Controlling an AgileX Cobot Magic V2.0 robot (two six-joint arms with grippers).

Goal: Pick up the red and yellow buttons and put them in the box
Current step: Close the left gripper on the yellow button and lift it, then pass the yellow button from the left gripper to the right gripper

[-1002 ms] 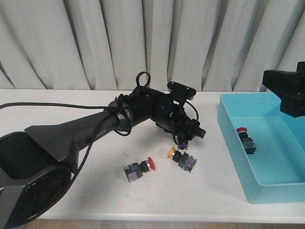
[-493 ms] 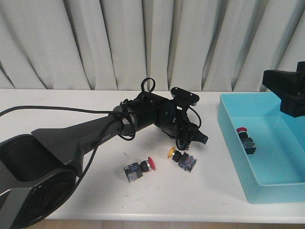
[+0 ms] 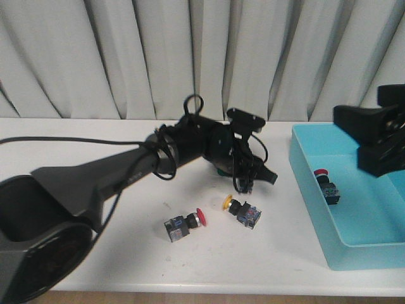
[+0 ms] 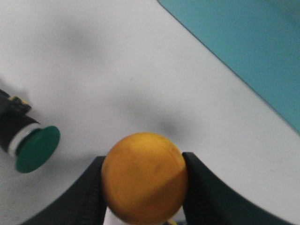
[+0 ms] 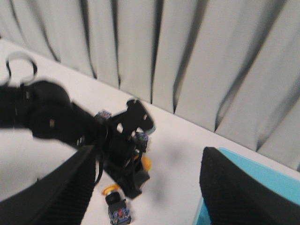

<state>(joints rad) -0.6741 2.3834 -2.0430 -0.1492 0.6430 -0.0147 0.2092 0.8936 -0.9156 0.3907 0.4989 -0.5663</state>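
My left gripper (image 3: pixel 261 178) is shut on a yellow button; its yellow cap (image 4: pixel 144 177) sits between the two black fingers just above the white table. It also shows in the right wrist view (image 5: pixel 146 164). In the front view the gripper mostly hides it. A second yellow button (image 3: pixel 240 211) and a red button (image 3: pixel 186 223) lie on the table in front of the left gripper. The turquoise box (image 3: pixel 373 244) stands at the right with a red button (image 3: pixel 326 184) inside. My right gripper (image 3: pixel 378 142) hovers over the box, open and empty.
A green-capped button (image 4: pixel 29 142) lies on the table beside the left gripper. The box's edge (image 4: pixel 243 42) is a short way off from the held button. Grey curtains hang behind the table. The left arm's black cable loops over the table's left half.
My left gripper has risen slightly and shifted toward the box with the yellow button in it. My right gripper has moved left, further into the front view.
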